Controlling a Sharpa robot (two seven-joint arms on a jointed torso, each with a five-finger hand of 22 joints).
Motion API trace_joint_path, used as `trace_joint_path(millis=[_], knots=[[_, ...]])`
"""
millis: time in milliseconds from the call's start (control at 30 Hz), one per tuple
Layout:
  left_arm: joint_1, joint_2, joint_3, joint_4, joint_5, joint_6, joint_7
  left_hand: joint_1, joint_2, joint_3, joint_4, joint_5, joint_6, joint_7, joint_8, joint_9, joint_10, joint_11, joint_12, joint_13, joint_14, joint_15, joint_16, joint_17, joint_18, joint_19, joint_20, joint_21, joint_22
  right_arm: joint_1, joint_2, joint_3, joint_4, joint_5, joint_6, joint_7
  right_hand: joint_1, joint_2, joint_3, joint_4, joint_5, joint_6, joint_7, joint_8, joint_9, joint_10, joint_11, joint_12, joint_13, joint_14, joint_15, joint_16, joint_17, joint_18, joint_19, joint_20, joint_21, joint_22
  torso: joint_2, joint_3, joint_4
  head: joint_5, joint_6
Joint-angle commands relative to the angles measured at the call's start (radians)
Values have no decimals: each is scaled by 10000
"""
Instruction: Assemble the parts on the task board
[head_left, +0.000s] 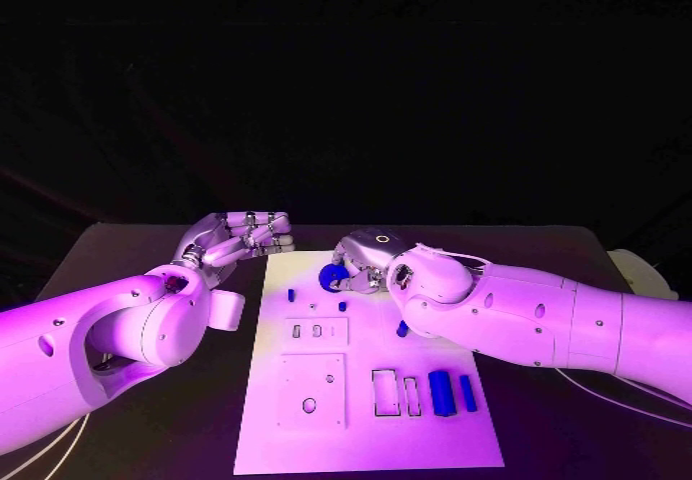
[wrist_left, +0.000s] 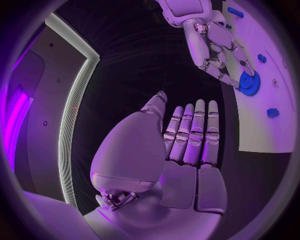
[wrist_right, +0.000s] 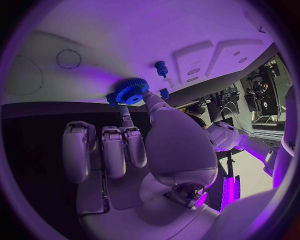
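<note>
Right hand (head_left: 378, 262) fingers grip a toothed blue gear (wrist_right: 131, 91); left hand (head_left: 238, 238) fingers spread, holding nothing.

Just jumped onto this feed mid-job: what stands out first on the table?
The right hand at the far end of the white task board, its fingers touching a blue gear there. The left hand hovers just off the board's far left corner, holding nothing. Two blue bars lie near the board's near right side.
</note>
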Motion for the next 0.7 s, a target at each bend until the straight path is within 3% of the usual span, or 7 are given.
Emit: trace_joint_path(millis=[33,100,167,467,700], knots=[[14,7,10,20,-10,42,56,104,12,-9,-69,-54,-55,105,-62,-15,-75,11,-65,-9,-5,48,-30,-11,27,-54,-14,-42,-9,-10,-4,-2,64,-19,520,-118,-608,-111,-248,484,205,-55,1,-70,29,511,72,32,1984,992,47,39,2407,-98,39,72,-24,1029,1,0,-5,20,18],[14,6,10,20,-10,42,51,104,12,-9,-69,-54,-55,105,-63,-15,-75,11,-65,-9,-6,48,-31,-11,27,-54,-14,-42,-9,-13,-10,-3,86,22,626,-120,-1074,-136,-522,937,592,-15,-4,-101,61,570,64,88,2054,997,35,47,2431,-104,57,74,-12,1059,2,2,-3,20,18],[14,5,10,21,-10,41,47,102,15,-9,-70,-53,-59,108,-66,-15,-80,15,-70,-9,-12,52,-39,-12,26,-58,-13,-44,-11,-14,-18,-4,101,83,734,-123,-1244,-98,-659,1144,748,35,-20,-104,86,592,57,108,2081,999,35,51,2440,-106,68,66,-4,1077,4,2,-2,20,16],[14,7,10,17,-8,43,48,95,37,-4,-75,-51,-84,121,-83,-16,-107,28,-95,-11,-42,67,-77,-17,23,-77,-7,-54,-22,-24,-81,-5,117,473,1182,-251,-1226,-14,-759,1270,1023,117,-47,-108,127,672,33,180,2175,1013,16,72,2501,-118,103,51,32,1133,2,2,-8,19,35],[14,23,10,5,4,57,49,95,37,-4,-75,-51,-84,121,-83,-16,-107,28,-95,-11,-42,67,-77,-17,23,-77,-7,-54,-22,-26,-208,-5,164,492,869,-370,-1221,5,-814,1306,1143,111,-48,-136,136,665,32,175,2168,1012,13,70,2496,-119,106,46,33,1141,-8,5,-1,12,124]])
